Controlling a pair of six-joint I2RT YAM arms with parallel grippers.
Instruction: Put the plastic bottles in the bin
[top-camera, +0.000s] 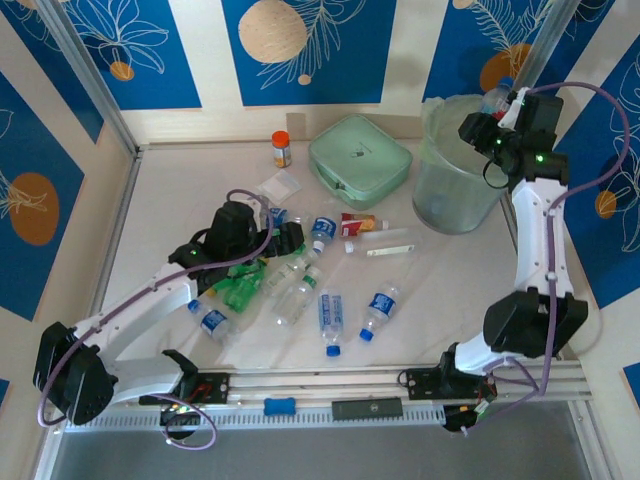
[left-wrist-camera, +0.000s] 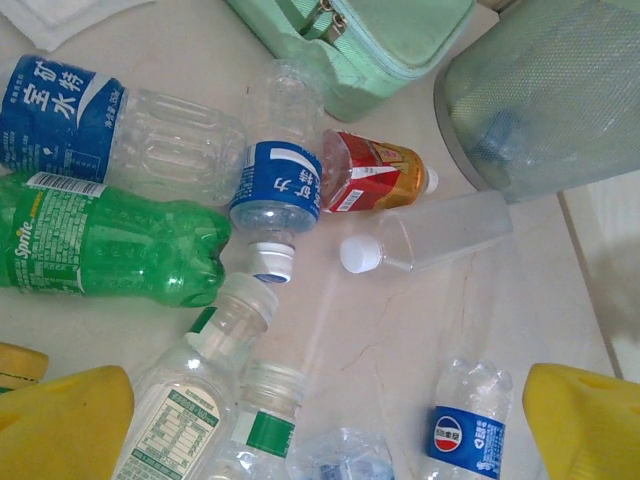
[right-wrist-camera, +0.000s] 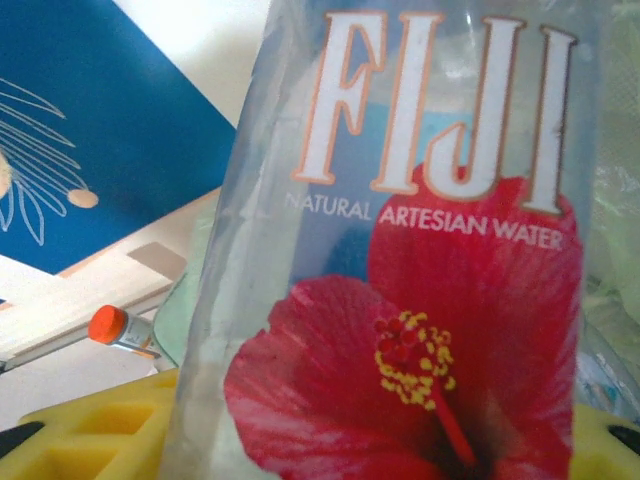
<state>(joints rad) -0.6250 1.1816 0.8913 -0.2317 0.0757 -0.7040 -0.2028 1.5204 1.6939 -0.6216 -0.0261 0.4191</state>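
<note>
My right gripper (top-camera: 497, 118) is shut on a clear Fiji bottle (right-wrist-camera: 420, 250) with a red flower label. It holds the bottle upright over the rim of the bin (top-camera: 455, 175), a tall translucent tub lined with a pale green bag. My left gripper (left-wrist-camera: 330, 445) hangs open over the pile of plastic bottles, with its yellow fingers (left-wrist-camera: 60, 420) wide apart. Below it lie a green Sprite bottle (left-wrist-camera: 110, 250), two clear green-labelled bottles (left-wrist-camera: 190, 400), a blue-labelled bottle (left-wrist-camera: 280, 185), a red-labelled one (left-wrist-camera: 370, 175) and a Pepsi-labelled one (left-wrist-camera: 470, 425).
A flat mint-green case (top-camera: 360, 160) lies left of the bin. An orange-capped jar (top-camera: 282, 148) stands at the back, with a white packet (top-camera: 280, 185) near it. More bottles (top-camera: 330, 320) lie toward the front rail (top-camera: 400, 385). The bin's wall (left-wrist-camera: 560, 100) stands past the pile.
</note>
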